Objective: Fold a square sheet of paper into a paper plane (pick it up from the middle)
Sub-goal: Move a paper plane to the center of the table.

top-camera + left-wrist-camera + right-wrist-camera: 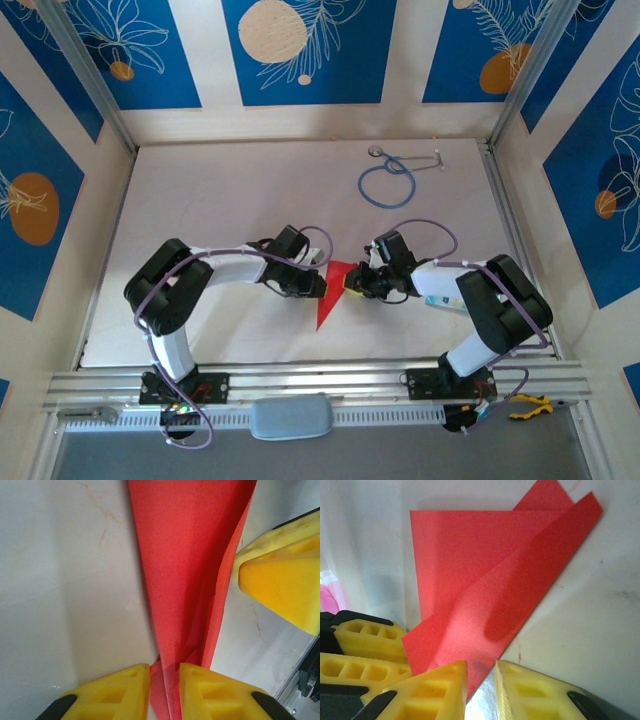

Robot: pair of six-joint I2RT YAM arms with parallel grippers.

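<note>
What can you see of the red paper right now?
The red paper is matte, plain, folded into a long triangle with layered flaps, its point toward the arms' bases. It sits on the table, one flap lifted. The left tool is part open around its folded layers; one corner reaches into the right tool, grip unclear.

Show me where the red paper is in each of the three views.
Top external: red paper just below centre.
Left wrist: from the top edge down the middle.
Right wrist: centre and upper right.
Shared landmark: the yellow-fingered right gripper, beside the paper.
</note>
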